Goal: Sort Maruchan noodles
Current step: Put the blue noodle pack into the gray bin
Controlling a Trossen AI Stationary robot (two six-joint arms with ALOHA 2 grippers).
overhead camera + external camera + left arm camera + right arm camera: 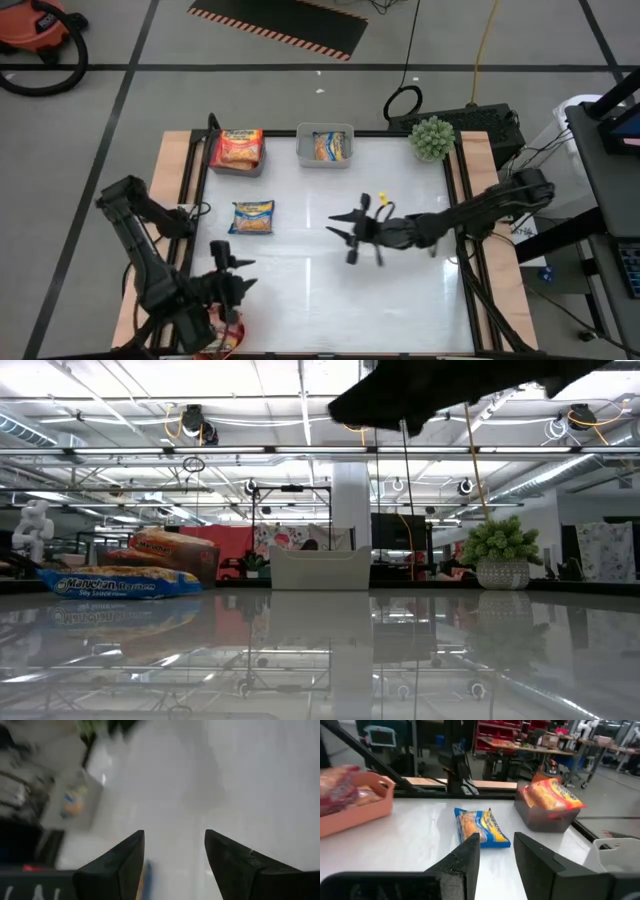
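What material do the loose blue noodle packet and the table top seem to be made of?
Blue noodle packet: likely thin plastic film, glossy; it shows crinkles and crimped end seams.
Table top: a smooth, glossy white sheet, perhaps laminate or acrylic; in the low view it mirrors the bins and the ceiling lights.

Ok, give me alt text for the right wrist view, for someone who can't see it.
The open right gripper points at a blue and yellow noodle packet lying flat on the white table. A grey bin holds orange packets; a salmon bin stands opposite.

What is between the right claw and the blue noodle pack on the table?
Nothing. In the high view, only bare white table separates the right gripper from the blue pack.
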